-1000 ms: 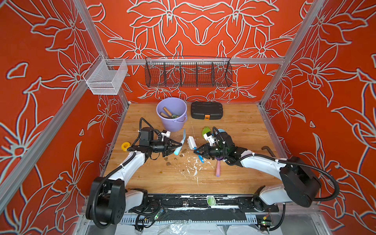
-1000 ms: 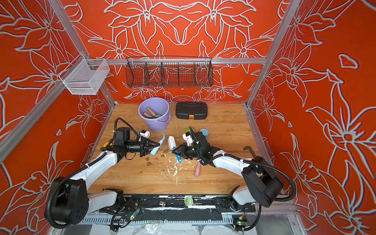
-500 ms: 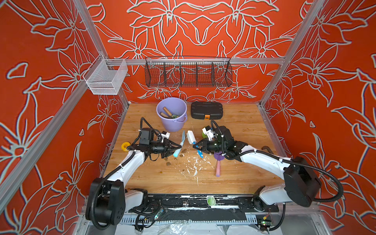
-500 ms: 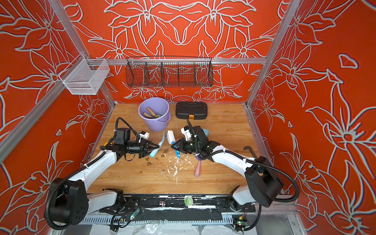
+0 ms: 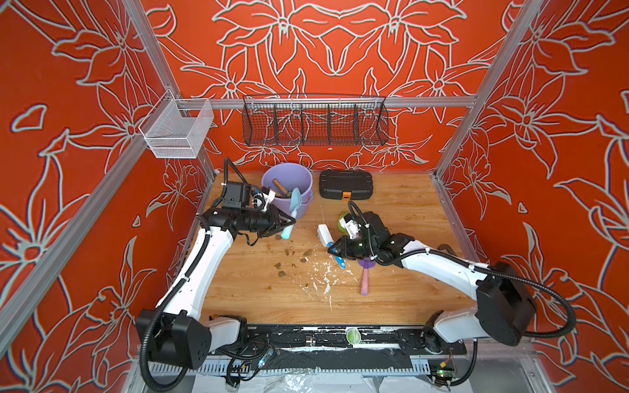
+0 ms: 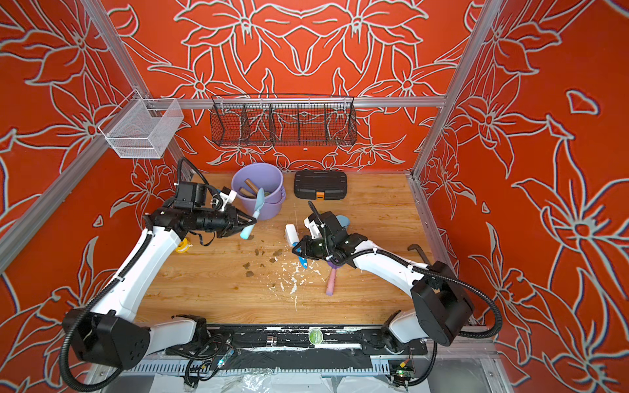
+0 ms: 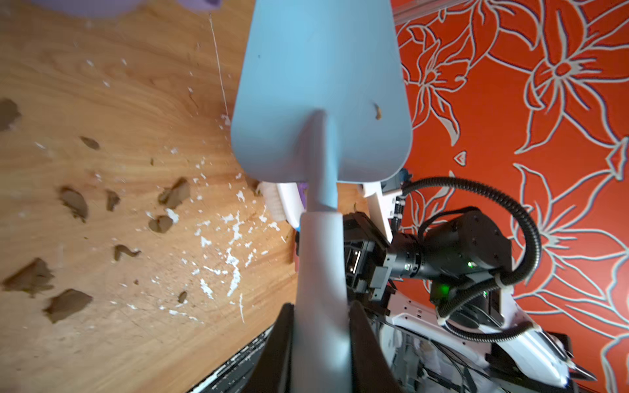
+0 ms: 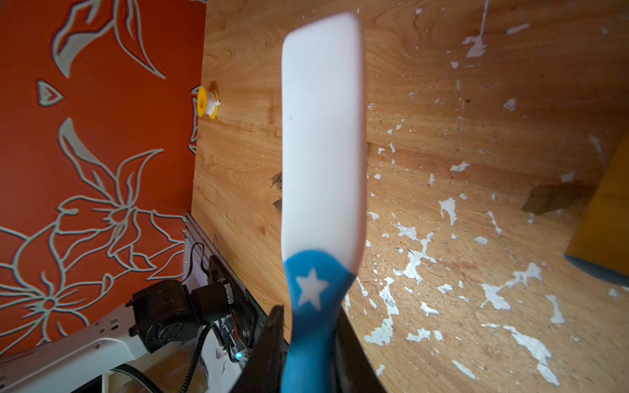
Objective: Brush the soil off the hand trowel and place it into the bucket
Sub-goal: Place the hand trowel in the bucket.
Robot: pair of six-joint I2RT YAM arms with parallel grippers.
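Observation:
My left gripper (image 5: 289, 223) (image 6: 250, 223) (image 7: 321, 326) is shut on the handle of the light-blue hand trowel (image 5: 294, 203) (image 6: 258, 204) (image 7: 320, 95). The blade points toward the lavender bucket (image 5: 306, 201) (image 6: 274, 211) and overlaps its near rim in both top views. One small speck of soil (image 7: 377, 111) clings to the blade. Loose soil clumps (image 5: 308, 252) (image 6: 277, 252) (image 7: 175, 194) lie on the wooden table. To the right, my right gripper (image 5: 335, 250) (image 6: 299, 250) (image 8: 308, 340) is shut on the blue handle of a white brush (image 5: 324, 233) (image 6: 291, 233) (image 8: 323, 136), apart from the trowel.
A black case (image 5: 345, 183) sits right of the bucket, which holds a wooden-handled tool (image 5: 280, 186). A pink-handled trowel (image 5: 365, 279) lies under the right arm and a green one (image 5: 342, 219) behind it. A yellow spool (image 6: 182, 245) sits at the left wall. White flecks (image 5: 325, 272) mark the table.
My left gripper has lifted the trowel and carried it back toward the bucket, so the blade now overlaps its rim. My right gripper with the brush has shifted only slightly.

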